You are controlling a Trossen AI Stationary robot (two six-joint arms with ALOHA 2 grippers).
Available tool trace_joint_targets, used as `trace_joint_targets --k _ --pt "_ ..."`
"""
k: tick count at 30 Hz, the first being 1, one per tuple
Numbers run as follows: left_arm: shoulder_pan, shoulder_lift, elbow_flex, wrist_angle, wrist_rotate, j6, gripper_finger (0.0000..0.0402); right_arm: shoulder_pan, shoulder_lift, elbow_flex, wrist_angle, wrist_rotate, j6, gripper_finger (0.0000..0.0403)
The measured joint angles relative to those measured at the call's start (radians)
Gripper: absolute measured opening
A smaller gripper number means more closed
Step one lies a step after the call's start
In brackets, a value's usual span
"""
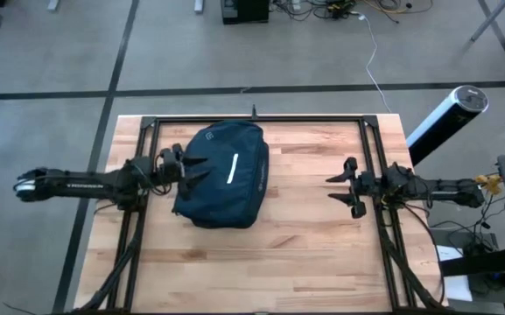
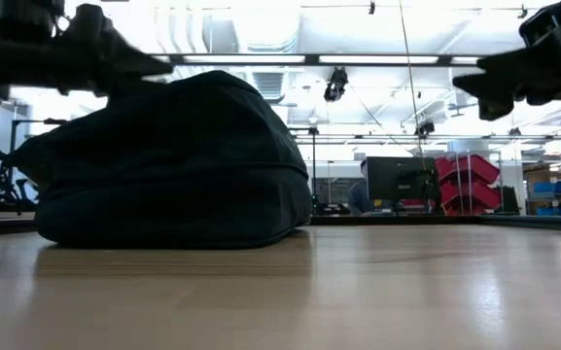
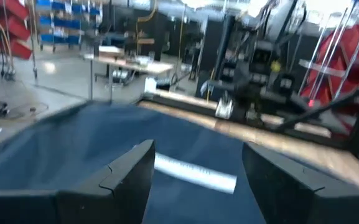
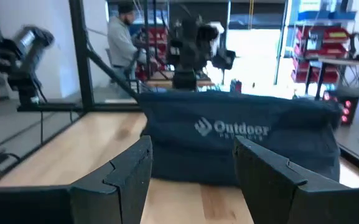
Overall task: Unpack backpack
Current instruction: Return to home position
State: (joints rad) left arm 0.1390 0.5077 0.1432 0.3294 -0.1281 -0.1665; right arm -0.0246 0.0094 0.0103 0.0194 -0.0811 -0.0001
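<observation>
Item: backpack [image 1: 224,175], dark navy soft fabric, rounded. It is lying flat on the wooden table [image 1: 305,254], toward 10 o'clock from the table's centre in the high view. Its white strip [image 1: 232,169] is facing up, and its white logo [image 4: 232,129] is facing the 3 o'clock side. No opening is showing in any view; whether the zip is shut cannot be told.

Handling, as judged: it is looking soft and domed, so it is likely sagging and folding under a pinch rather than lifting as one piece. The fabric is probably offering fair grip, and its weight is depending on contents that are not showing. A zip pull or a fold of cloth near the seam is seeming the best hold, with the other claw pinning the body. Neither a pull nor a handle is visible here.

Left gripper [image 1: 199,172]: it is hovering over the bag's 9 o'clock edge, arm reaching level from 9 o'clock. Its fingers are standing wide apart and holding nothing. Contact with the fabric cannot be told.

Right gripper [image 1: 333,189]: it is hanging above bare wood at the bag's 3 o'clock, well apart from it. The arm is extending level from 3 o'clock. The fingers are spread wide and empty.
</observation>
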Motion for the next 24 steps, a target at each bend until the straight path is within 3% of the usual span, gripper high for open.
trace_joint_targets --k 8,15,24 --pt "-0.004 -0.206 -0.019 -0.165 0.008 0.082 0.0220 0.000 0.040 0.001 0.000 0.003 0.000 0.0200" --pt "-0.023 -0.360 -0.074 -0.187 0.007 0.140 0.0226 0.000 0.039 0.001 -0.001 0.003 0.000 0.0201" --pt "-0.146 -0.491 -0.135 -0.255 0.011 0.111 0.0240 0.000 0.040 0.001 -0.002 0.003 0.000 0.0201"
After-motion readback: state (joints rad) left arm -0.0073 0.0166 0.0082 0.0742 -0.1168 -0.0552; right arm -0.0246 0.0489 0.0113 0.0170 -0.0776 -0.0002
